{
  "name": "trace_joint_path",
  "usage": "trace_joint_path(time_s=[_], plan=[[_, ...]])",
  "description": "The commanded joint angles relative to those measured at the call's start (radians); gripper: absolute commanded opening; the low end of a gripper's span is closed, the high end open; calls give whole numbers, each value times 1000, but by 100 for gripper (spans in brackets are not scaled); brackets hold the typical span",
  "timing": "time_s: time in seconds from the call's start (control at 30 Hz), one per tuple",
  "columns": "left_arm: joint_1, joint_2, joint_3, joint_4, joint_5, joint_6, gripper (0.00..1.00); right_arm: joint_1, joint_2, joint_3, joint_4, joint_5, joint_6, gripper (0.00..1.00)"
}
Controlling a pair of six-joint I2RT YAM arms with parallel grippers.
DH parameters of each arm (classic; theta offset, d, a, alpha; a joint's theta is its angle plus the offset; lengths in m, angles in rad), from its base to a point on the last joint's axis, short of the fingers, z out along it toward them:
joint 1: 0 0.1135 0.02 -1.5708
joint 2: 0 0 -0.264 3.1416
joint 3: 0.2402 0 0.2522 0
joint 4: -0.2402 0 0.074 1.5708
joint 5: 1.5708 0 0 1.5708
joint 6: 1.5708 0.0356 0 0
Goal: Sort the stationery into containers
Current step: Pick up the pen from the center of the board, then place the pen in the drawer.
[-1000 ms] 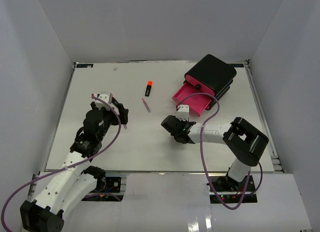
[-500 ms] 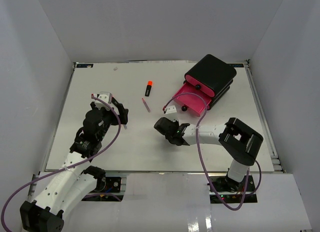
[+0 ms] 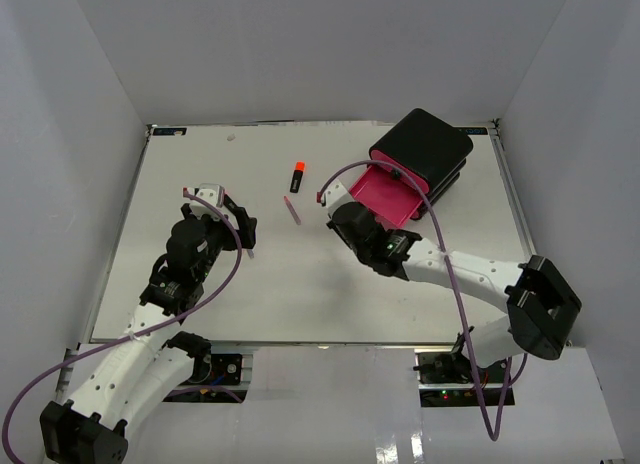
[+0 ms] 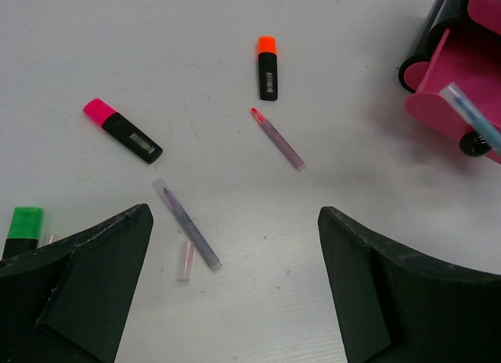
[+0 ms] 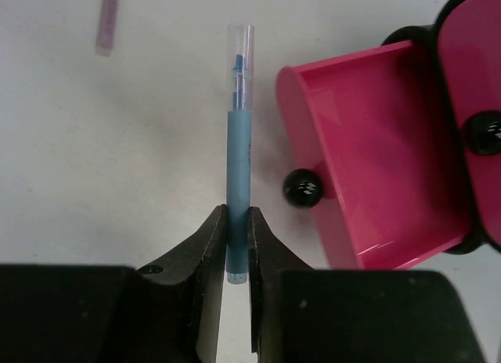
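The right pincer (image 5: pixel 237 231) is closed tight on the tail end of a thin blue pen (image 5: pixel 238 144), so most of the barrel and its clear cap stick out ahead of the fingertips, lengthwise beside the open pink drawer (image 5: pixel 368 159) and just left of its black knob (image 5: pixel 301 188). The pen looks light, stiff and smooth-sided; pinched this far back it could likely swivel or slip, so a hold nearer mid-barrel would seem steadier. The drawer juts from the black box (image 3: pixel 425 149) and appears empty. The left pincer (image 4: pixel 235 222) is spread wide with nothing in it, above loose stationery on the tabletop (image 4: pixel 196 34): a purple pen (image 4: pixel 186 234), a pinkish pen (image 4: pixel 278 138), and stubby highlighters capped orange (image 4: pixel 268 68), pink (image 4: pixel 123 131) and green (image 4: pixel 23 226), which should be chunkier and easier to take across the body.
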Motion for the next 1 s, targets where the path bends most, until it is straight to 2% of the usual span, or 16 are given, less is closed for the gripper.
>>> trace_joint_path(time_s=[0.0, 0.1, 0.33, 0.47, 0.57, 0.7, 0.77, 0.97], plan=[[7, -1, 2, 6, 5, 2, 98, -91, -45, 13, 29, -110, -247, 10], [7, 4, 1, 6, 1, 2, 98, -181, -70, 10, 40, -216, -295, 12], [7, 17, 4, 4, 1, 2, 98, -326, -22, 48, 66, -302, -377, 19], [7, 20, 4, 4, 1, 2, 98, -358, 25, 77, 65, -285, -393, 23], [7, 28, 4, 2, -6, -2, 98, -372, 41, 83, 61, -288, -391, 31], [7, 60, 11, -2, -4, -23, 98, -375, 32, 85, 65, -270, -371, 51], [7, 74, 14, -5, -16, -41, 98, -375, 10, 83, 63, -265, -361, 55], [8, 201, 65, -94, -111, -159, 98, -375, -140, 50, 46, -285, -263, 57]])
